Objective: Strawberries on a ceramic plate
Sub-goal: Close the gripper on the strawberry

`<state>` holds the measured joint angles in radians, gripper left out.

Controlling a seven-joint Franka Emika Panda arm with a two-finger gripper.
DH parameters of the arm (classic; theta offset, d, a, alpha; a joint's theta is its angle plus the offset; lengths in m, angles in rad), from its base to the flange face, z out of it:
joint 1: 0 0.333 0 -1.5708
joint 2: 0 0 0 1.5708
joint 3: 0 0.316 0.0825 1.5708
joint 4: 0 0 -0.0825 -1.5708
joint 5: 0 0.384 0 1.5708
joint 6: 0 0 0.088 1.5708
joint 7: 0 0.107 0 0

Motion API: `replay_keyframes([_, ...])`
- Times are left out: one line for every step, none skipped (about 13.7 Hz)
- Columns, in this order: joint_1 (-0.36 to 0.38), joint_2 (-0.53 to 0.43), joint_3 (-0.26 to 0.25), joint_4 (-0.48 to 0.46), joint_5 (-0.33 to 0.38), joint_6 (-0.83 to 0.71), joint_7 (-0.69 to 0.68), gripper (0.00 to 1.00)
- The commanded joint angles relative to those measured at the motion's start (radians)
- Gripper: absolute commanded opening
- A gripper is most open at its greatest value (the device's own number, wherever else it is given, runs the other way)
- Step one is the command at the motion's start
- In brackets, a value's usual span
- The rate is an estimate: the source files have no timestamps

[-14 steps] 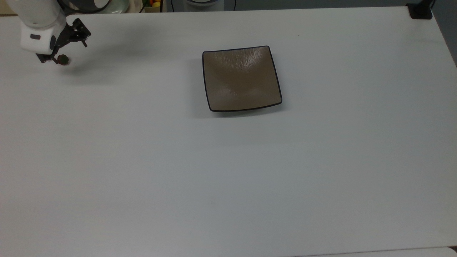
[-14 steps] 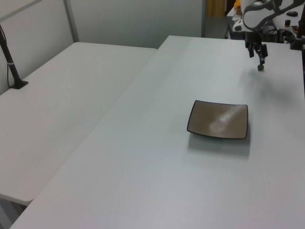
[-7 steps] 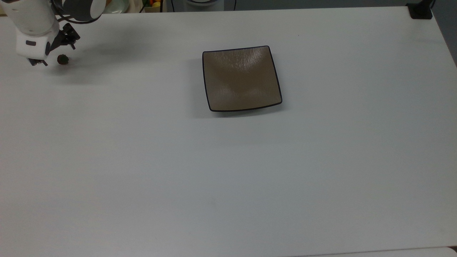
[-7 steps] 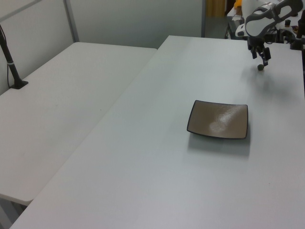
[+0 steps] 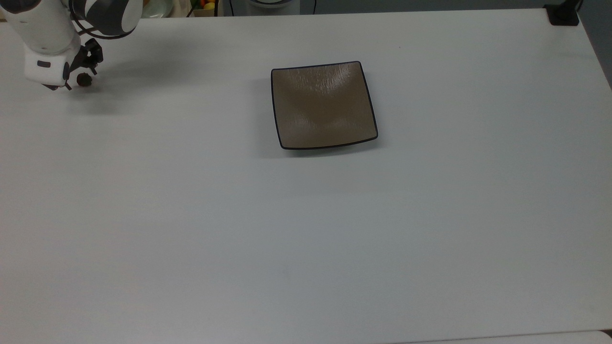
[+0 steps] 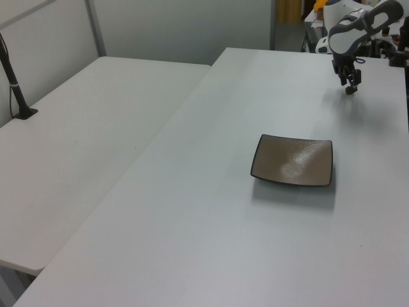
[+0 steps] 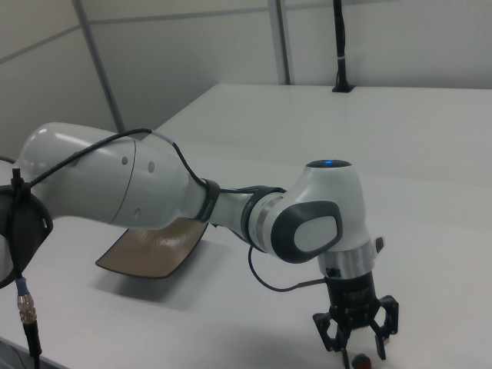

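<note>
Claw point(image 7: 356, 344): fingers spread apart, nothing held, poised just above the berry.
Strawberry point(image 5: 84, 80): lying on the table point(image 5: 306, 229), well apart from the plate point(image 5: 323, 106).
Handling: judged light, soft, easily bruised; best pinched gently across the red body.

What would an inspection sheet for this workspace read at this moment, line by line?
Surface: white table, bare apart from the job's things.
Job's things: ceramic plate holds nothing; strawberry lies on the table between the fingertips, far toward the top view's left of the plate.
Clutter: nothing seen on the table.
Grippers: gripper open, lowered around the strawberry, fingers either side of it.
Cables: black cable looping along the arm's wrist.
Surroundings: second white table at the left view's left; black post standing at the far table edge in the right view; grey partition walls behind.
</note>
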<state>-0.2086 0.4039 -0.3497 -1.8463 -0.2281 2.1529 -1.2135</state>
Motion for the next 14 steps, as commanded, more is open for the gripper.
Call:
replay_keyframes([0.0, -0.011, -0.006, -0.031, -0.017, 0.035, -0.02, 0.49])
replay_keyframes([0.0, -0.01, -0.006, -0.031, -0.017, 0.035, -0.02, 0.42])
replay_keyframes([0.001, -0.011, -0.006, -0.031, -0.017, 0.035, -0.02, 0.34])
replay_keyframes([0.001, -0.011, -0.006, -0.031, -0.017, 0.033, -0.018, 0.23])
replay_keyframes([0.001, -0.013, -0.006, -0.031, -0.017, 0.028, -0.02, 0.16])
replay_keyframes([0.005, -0.014, -0.005, -0.03, -0.017, 0.024, -0.018, 0.15])
replay_keyframes([0.005, -0.016, -0.005, -0.03, -0.016, 0.021, -0.018, 0.15])
replay_keyframes([0.008, -0.019, -0.003, -0.03, -0.016, 0.019, -0.017, 0.15])
replay_keyframes([0.012, -0.026, -0.002, -0.027, -0.016, 0.009, -0.015, 0.15])
replay_keyframes([0.015, -0.037, 0.005, -0.015, -0.014, -0.028, -0.006, 0.15])
replay_keyframes([0.023, -0.043, 0.006, -0.01, -0.013, -0.043, -0.004, 0.15])
replay_keyframes([0.037, -0.054, 0.006, -0.008, -0.01, -0.06, -0.003, 0.15])
replay_keyframes([0.043, -0.069, 0.006, -0.007, -0.007, -0.079, -0.001, 0.15])
replay_keyframes([0.047, -0.089, 0.015, 0.005, -0.005, -0.115, -0.001, 0.15])
